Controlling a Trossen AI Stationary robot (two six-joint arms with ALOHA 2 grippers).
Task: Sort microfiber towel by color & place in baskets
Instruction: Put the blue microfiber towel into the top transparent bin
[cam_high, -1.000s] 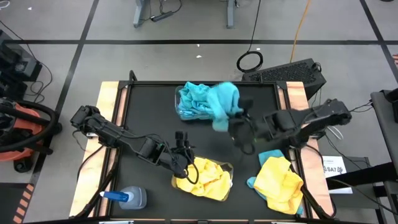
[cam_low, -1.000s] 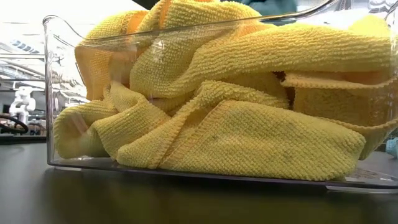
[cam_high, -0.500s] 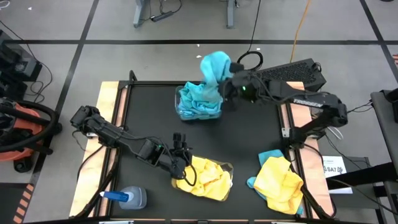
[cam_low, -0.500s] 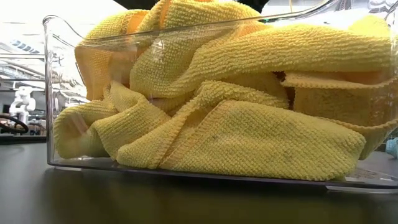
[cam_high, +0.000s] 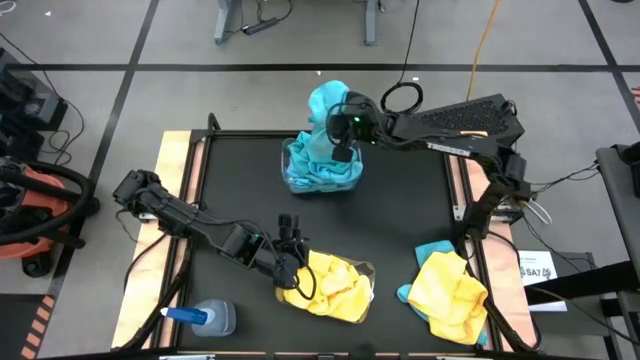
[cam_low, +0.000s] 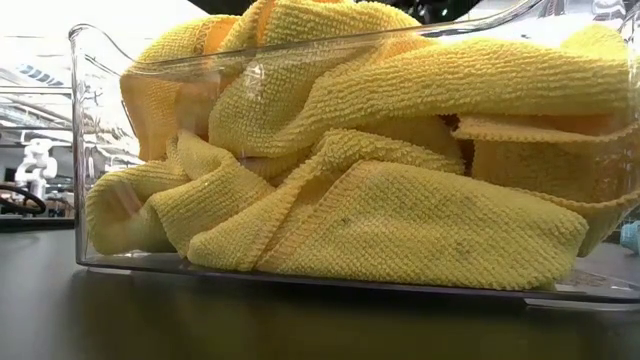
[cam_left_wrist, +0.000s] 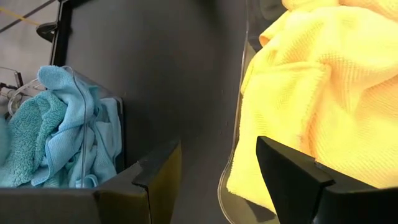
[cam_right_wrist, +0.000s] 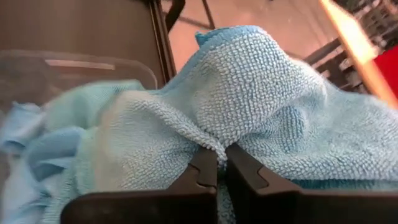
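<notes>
Right gripper (cam_high: 341, 128): held over the far basket's far edge; its fingers (cam_right_wrist: 205, 169) are pressed together, pinching a fold of a turquoise towel (cam_high: 328, 105).
Turquoise towel: bunched into a lump above the basket's far rim; its long axis cannot be told, though a tail is seen trailing down toward the blue cloths below.
Far basket (cam_high: 292, 180): clear bin at the mat's far middle, filled with crumpled turquoise cloths (cam_high: 318, 172).
Left gripper (cam_high: 290, 262): held well above the near basket's left rim, jaws spread, nothing between them.
Near basket (cam_low: 90, 150): heaped with yellow towels (cam_low: 380, 190).
Loose pile (cam_high: 450, 290): yellow cloths over a turquoise one, at the mat's near right corner.
Spray bottle (cam_high: 205, 318): standing upright at the near left.
</notes>
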